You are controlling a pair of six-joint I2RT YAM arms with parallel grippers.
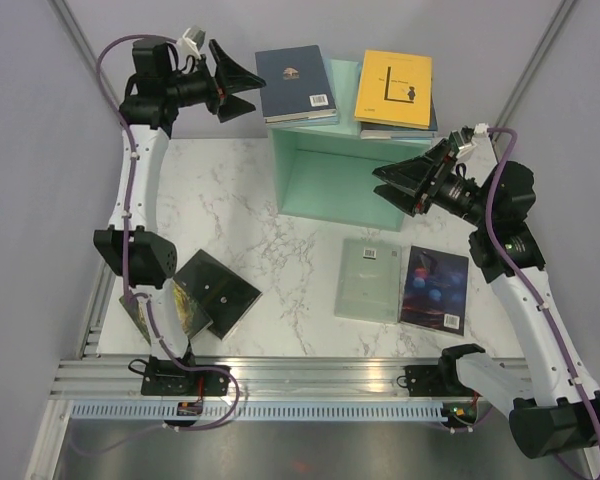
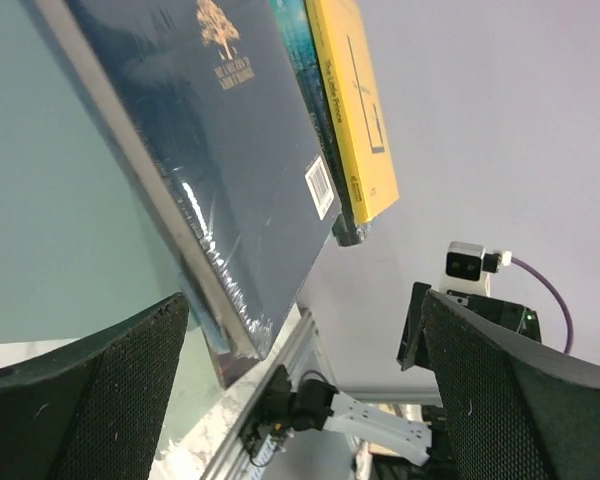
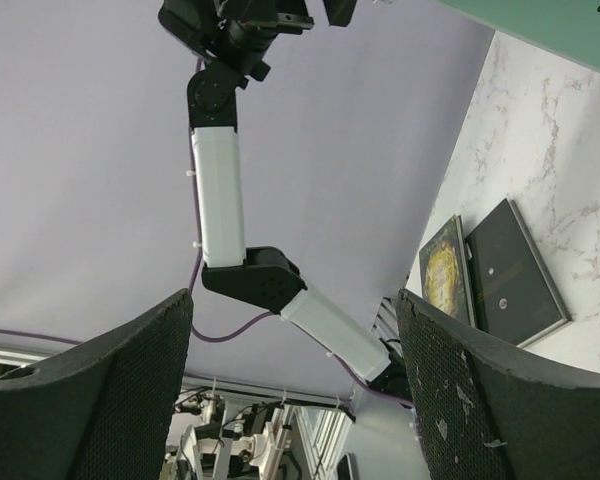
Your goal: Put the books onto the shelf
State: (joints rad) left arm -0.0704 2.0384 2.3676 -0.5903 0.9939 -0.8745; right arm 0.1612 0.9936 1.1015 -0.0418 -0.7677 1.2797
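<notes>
The mint-green shelf [image 1: 320, 190] stands at the back of the table. A navy book [image 1: 297, 83] lies on its top at the left. At the right a yellow book [image 1: 394, 88] rests on another book. My left gripper [image 1: 260, 90] is open just left of the navy book, holding nothing. In the left wrist view the navy book [image 2: 220, 150] and the yellow book [image 2: 355, 110] lie beyond my wide-apart fingers [image 2: 100, 400]. My right gripper [image 1: 380, 182] is open and empty in front of the shelf's right side. A pale green book [image 1: 370, 280] and a dark galaxy book [image 1: 435, 290] lie flat below it.
A black book [image 1: 217, 290] and a gold-brown book [image 1: 185, 305] lie at the front left, partly under my left arm. The right wrist view shows the black book [image 3: 515, 275] and the gold-brown book [image 3: 442, 270] near the table's edge. Grey walls close in both sides.
</notes>
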